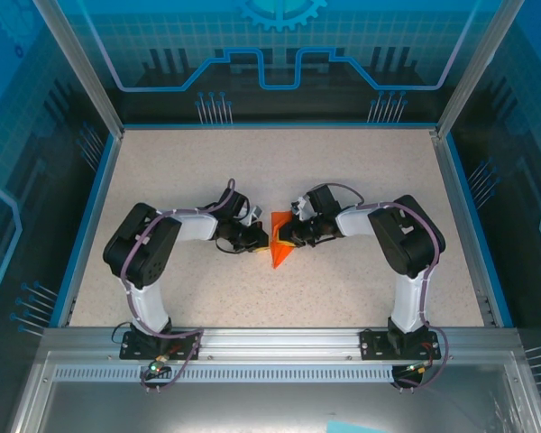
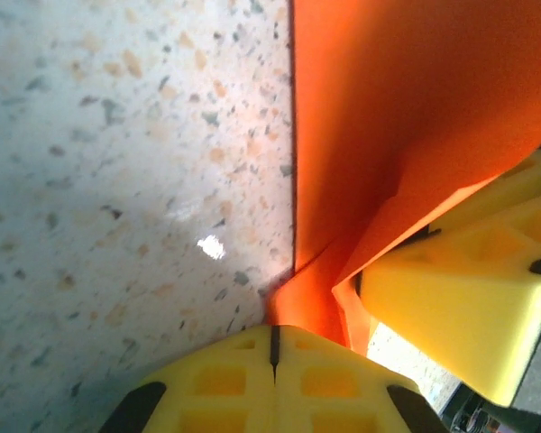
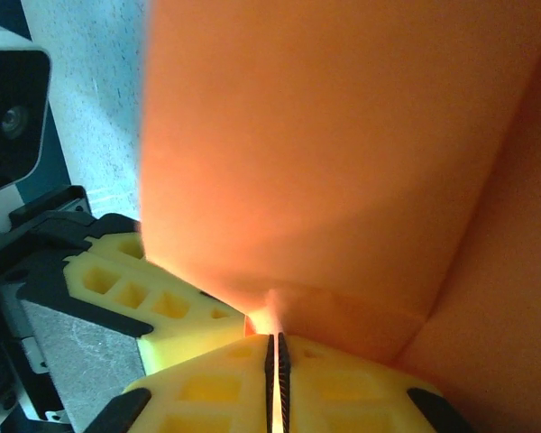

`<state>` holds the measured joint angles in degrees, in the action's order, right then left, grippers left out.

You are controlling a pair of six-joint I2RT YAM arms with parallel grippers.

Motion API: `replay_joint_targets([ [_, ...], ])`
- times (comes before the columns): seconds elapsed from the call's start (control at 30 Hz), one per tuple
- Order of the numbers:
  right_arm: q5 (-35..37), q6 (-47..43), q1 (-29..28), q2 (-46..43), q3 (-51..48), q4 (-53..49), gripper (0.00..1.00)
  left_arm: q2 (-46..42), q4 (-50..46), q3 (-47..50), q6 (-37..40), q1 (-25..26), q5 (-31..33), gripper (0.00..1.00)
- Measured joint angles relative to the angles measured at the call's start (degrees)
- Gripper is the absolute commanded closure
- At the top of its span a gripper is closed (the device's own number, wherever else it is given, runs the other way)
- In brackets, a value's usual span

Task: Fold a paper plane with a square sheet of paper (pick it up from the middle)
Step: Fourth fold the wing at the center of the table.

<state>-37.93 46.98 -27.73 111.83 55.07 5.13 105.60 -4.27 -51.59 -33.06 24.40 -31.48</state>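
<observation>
Top external view: the paper plane (image 1: 279, 251) sits near the middle of the table (image 1: 361, 171), a little closer to the near edge than to the far one, with its narrow pointed end aimed at the near edge and its wider end toward the far edge. The left gripper (image 1: 263, 242) reaches it from the left side and the right gripper (image 1: 287, 236) from the right, and the two meet at the orange paper with their tips just beside each other. In the left wrist view, the left gripper's yellow fingers (image 2: 225, 383) are pressed together with a creased fold of the orange sheet pinched at their tips. The sheet rises away from them beside the speckled surface, and a yellow finger of the right gripper presses against the paper from the right. In the right wrist view, the right gripper's pads are nearly closed on the paper, with orange glowing through the thin seam between them, and one yellow finger of the left gripper lies close by on the left. Whether the plane touches the surface I cannot tell.
</observation>
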Motion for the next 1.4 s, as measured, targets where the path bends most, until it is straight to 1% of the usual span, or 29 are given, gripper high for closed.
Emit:
replay_joint_targets([
  [0.2, 0.31, -0.98, 0.00, 0.11, 0.00, -0.68, 0.87, -2.21, -2.08, -0.07, -0.04, 0.00, 0.37, 1.00],
  [0.33, 0.37, -1.44, 0.00, 0.15, 0.00, -0.83, 0.87, -4.07, -2.73, -0.55, -0.04, 0.02, 0.39, 0.97],
  [0.47, 0.37, -1.60, 0.00, 0.15, 0.00, -0.96, 0.87, -4.31, -2.99, -1.07, -0.04, 0.11, 0.59, 0.92],
  [0.5, 0.39, -1.60, 0.00, 0.15, 0.00, -0.96, 0.87, -4.31, -3.17, -1.14, -0.02, 0.15, 0.70, 0.92],
  [0.57, 0.37, -1.60, 0.00, 0.15, 0.00, -0.94, 0.87, -4.28, -3.67, -1.31, 0.00, 0.50, 1.29, 0.99],
  [0.6, 0.37, -1.60, 0.00, 0.15, 0.00, -0.94, 0.87, -4.24, -4.11, -1.46, 0.04, 0.74, 1.70, 1.00],
  [0.9, 0.42, -1.60, 0.00, -0.42, 0.00, -1.20, 0.87, -1.25, -5.38, -2.69, 0.39, 2.29, 3.43, 1.00],
  [1.4, 0.39, -1.57, 0.02, -1.64, -1.70, -0.61, 0.87, 1.31, -6.32, -4.63, 0.42, 2.67, 3.82, 1.00],
])
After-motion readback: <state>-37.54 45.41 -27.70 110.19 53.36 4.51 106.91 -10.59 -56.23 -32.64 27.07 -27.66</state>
